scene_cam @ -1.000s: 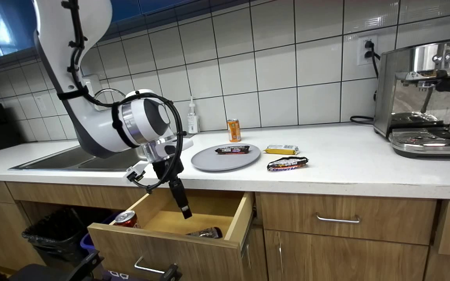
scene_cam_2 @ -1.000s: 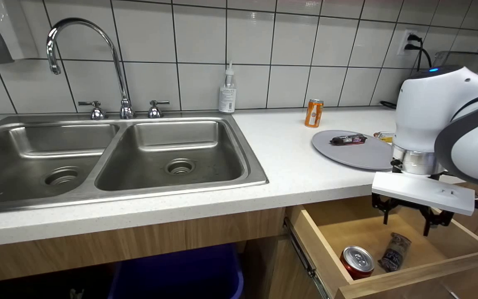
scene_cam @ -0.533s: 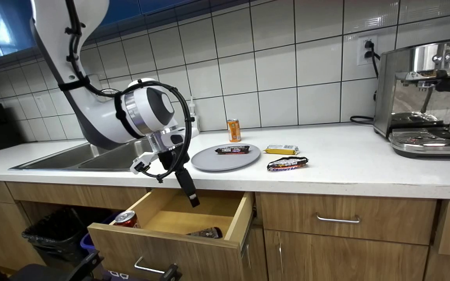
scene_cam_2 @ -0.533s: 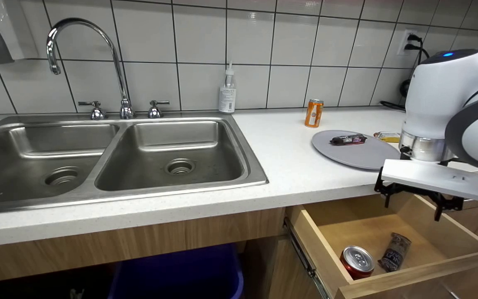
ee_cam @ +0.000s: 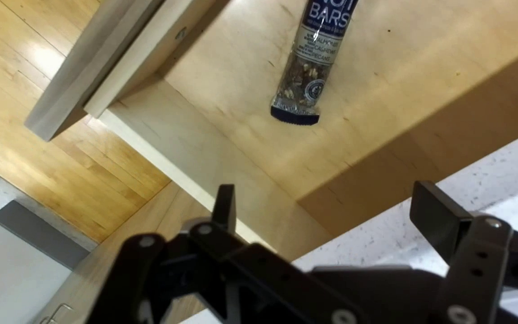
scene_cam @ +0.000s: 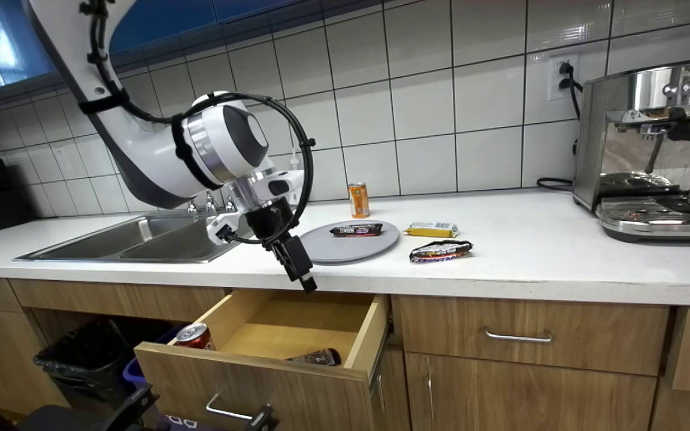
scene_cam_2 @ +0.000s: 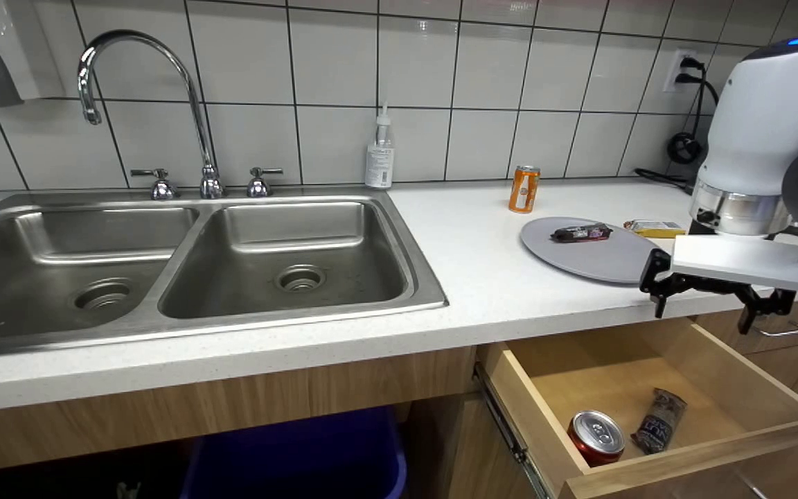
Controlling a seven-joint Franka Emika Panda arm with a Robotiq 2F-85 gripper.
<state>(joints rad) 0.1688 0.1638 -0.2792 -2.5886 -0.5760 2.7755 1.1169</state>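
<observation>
- The long, white, speckled countertop [scene_cam: 536, 245] is the biggest thing about me; its near edge runs on my far side.
- Below that edge, the pale wooden drawer [scene_cam_2: 614, 360] with a brown wood-grain front stands pulled out towards the near side.
- On the countertop, far of the drawer, lies a flat, round, grey plate [scene_cam_2: 579, 262].
- My black, two-fingered gripper [ee_cam: 324, 204] hangs over the far part of the drawer. My fingers [ee_cam: 439, 220] are loose and spread wide, with nothing between them and nothing touched.
- In the drawer's near left corner stands a red metal drink can [scene_cam_2: 596, 438] with a silver top, upright; I judge it rigid and slick, but its weight I cannot tell.
- The slim, clear-and-navy-wrapped nut bar [ee_cam: 310, 67] lies flat in the drawer, near side, right of the can and not touching it. I expect it to be light and fairly stiff, its film slippery, its nuts apt to crumble under a hard squeeze. The best hold would be across its narrow width at the middle, gently, rather than by the flimsy crimped end [ee_cam: 294, 116].
</observation>
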